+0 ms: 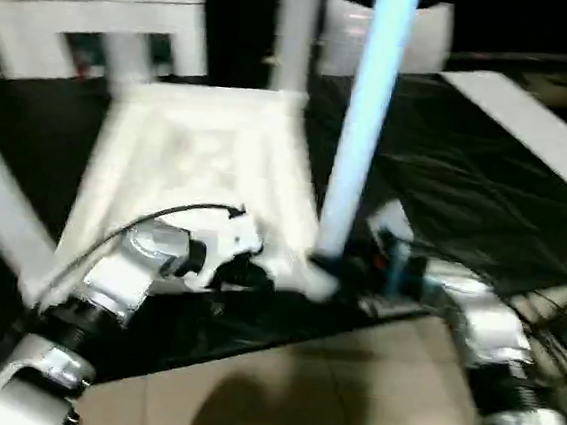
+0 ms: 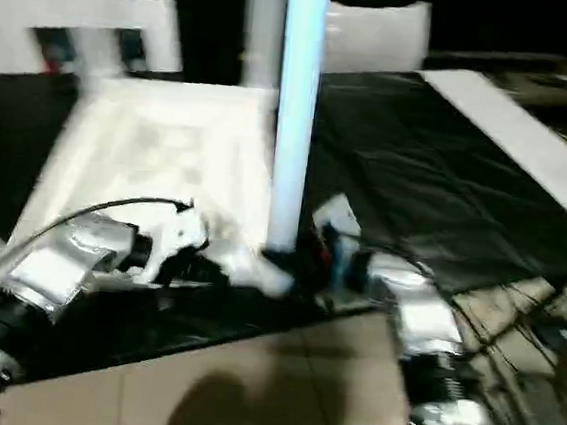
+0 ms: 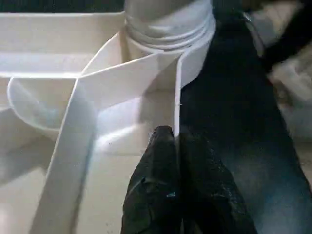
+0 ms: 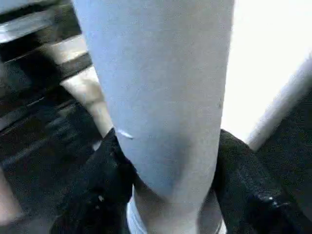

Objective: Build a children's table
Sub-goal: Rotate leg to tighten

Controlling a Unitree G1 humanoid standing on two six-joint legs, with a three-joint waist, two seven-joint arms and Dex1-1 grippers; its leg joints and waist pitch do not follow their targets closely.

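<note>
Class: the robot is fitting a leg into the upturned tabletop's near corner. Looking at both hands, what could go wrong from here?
1. The right hand grips the leg low down; its long free end could tip and jam the corner socket.
2. The left hand pinches just the tabletop's thin rim, so the top might slide on the black sheet.

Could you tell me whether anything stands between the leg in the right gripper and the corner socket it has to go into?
Nothing visible does. The right gripper is shut around the tube leg, which already stands upright in the near corner socket of the upturned tabletop. The left gripper pinches the tabletop's rim beside that socket, clear of the leg.
</note>
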